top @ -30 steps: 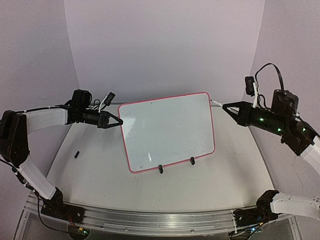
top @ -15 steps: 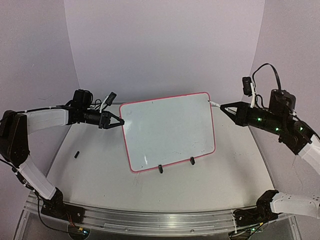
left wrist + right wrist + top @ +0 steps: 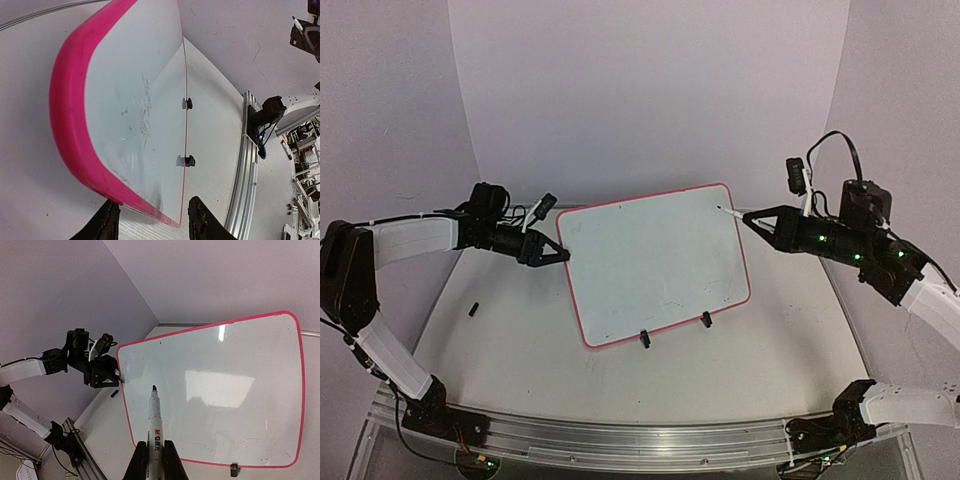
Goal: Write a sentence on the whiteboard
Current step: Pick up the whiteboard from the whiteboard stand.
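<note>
On whiteboard [image 3: 660,250], faint unreadable smudges [image 3: 145,107]

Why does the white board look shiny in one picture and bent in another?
Right wrist view: light reflects off the whiteboard as bright white patches, while the marker looks sharp. Left wrist view: the wide lens sits close, so the pink rim bulges and curves. Top external view: soft, even light, no strong glare, only faint shadows.
</note>
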